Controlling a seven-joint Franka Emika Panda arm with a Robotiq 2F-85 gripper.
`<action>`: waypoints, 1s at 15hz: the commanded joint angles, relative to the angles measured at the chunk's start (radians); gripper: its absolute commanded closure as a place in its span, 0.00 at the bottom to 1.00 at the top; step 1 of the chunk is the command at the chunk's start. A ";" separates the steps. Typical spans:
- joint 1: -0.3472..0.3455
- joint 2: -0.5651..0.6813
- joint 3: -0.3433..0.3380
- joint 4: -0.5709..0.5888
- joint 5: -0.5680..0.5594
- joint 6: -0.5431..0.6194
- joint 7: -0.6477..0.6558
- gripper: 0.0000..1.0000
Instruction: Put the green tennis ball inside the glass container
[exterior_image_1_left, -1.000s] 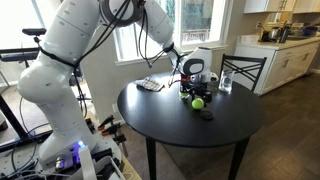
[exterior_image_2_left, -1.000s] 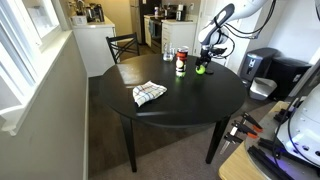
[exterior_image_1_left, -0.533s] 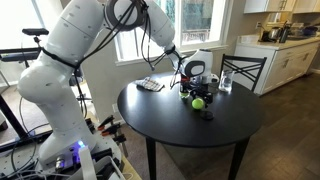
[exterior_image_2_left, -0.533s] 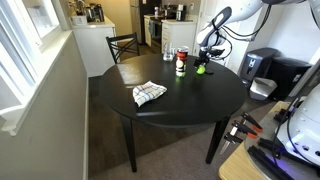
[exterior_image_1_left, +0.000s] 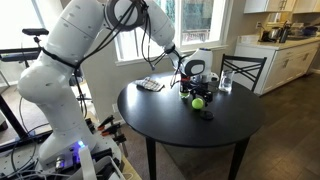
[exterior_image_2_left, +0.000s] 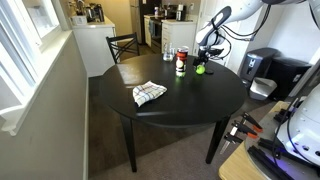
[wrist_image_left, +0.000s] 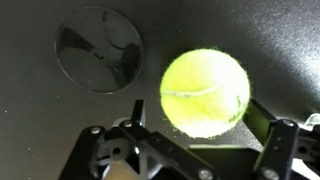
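Note:
The green tennis ball lies on the dark round table, between my two fingers in the wrist view. It also shows in both exterior views. My gripper is open and just above the ball, one finger on each side, with gaps to the ball. It shows in both exterior views. The glass container, tall and dark with red near the top, stands upright next to the ball; in an exterior view my gripper partly hides it.
A small flat black disc lies close to the ball. A shorter clear drinking glass stands near the table's far edge. A checked cloth lies on the table. A chair stands behind.

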 joint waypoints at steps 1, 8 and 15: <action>-0.023 -0.012 0.029 -0.009 0.000 -0.007 -0.018 0.00; -0.026 -0.019 0.037 -0.019 0.000 -0.016 -0.020 0.00; -0.028 -0.030 0.044 -0.035 -0.002 -0.029 -0.030 0.00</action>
